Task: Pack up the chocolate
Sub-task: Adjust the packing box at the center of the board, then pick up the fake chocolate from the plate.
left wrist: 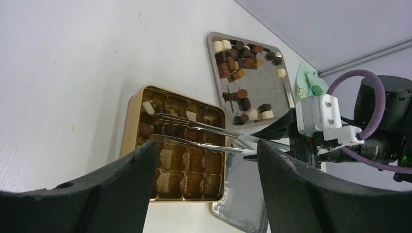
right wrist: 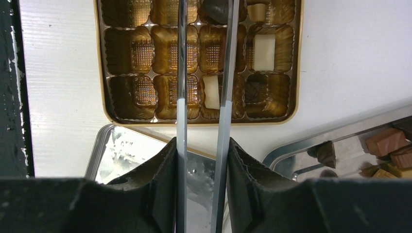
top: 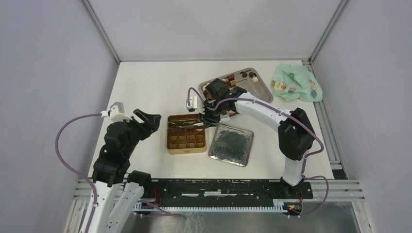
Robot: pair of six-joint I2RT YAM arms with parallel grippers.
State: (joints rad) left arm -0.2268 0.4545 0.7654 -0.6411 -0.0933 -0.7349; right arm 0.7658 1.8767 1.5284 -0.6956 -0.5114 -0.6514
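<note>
Right wrist: some chocolate (right wrist: 265, 51) is in the gold tin (right wrist: 104, 97). Two cream pieces and one dark one sit in cells on the tin's tray side, and most other cells in view are bare gold. One more dark piece shows between the blades of the tongs (right wrist: 180, 73) at the top edge of frame (pinched or just lying in its cell, can't tell).

The rest of the chocolate is loose on the silver tray (top: 262, 92): dark, light brown and cream mixed. The left wrist view shows it in two rough clusters, with bare metal on the tray's right part.

Right gripper (right wrist: 203, 155): fingers pressed on the outside of both tong arms, so it is clamped on the tongs. The blades reach out over the tin with their tips a little apart.

Left gripper (top: 148, 119): jaws wide apart with nothing between them, hovering just left of the tin and pointing toward it. It touches neither the tin nor the tongs.

Silver lid (top: 231, 144): flat on the white table (top: 145, 87), just right of the tin with a thin gap, on the near side of the tray.

Green patterned cloth (top: 296, 82): crumpled in the far right corner, beyond the tray and clear of it.
</note>
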